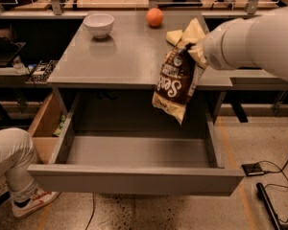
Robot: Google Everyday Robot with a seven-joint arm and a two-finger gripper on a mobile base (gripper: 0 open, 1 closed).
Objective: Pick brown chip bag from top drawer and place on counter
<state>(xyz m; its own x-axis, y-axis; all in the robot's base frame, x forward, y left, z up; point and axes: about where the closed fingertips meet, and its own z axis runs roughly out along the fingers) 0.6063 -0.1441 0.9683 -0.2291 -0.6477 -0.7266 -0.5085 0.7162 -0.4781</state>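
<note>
The brown chip bag (175, 80) hangs upright in the air, dark brown front with white lettering, tan top and bottom edges. My gripper (198, 51) is shut on the bag's top right edge, its fingers mostly hidden behind the bag and my white arm. The bag hangs over the front right edge of the counter (120, 56), above the open top drawer (134, 176). The drawer is pulled fully out and its inside shows nothing.
On the counter stand a white bowl (99, 24), an orange (154, 17) and a yellow sponge (175, 36), partly behind the bag. A wooden box (44, 126) sits left of the drawer. A person's leg and shoe (14, 171) are at the lower left. Cables lie on the floor right.
</note>
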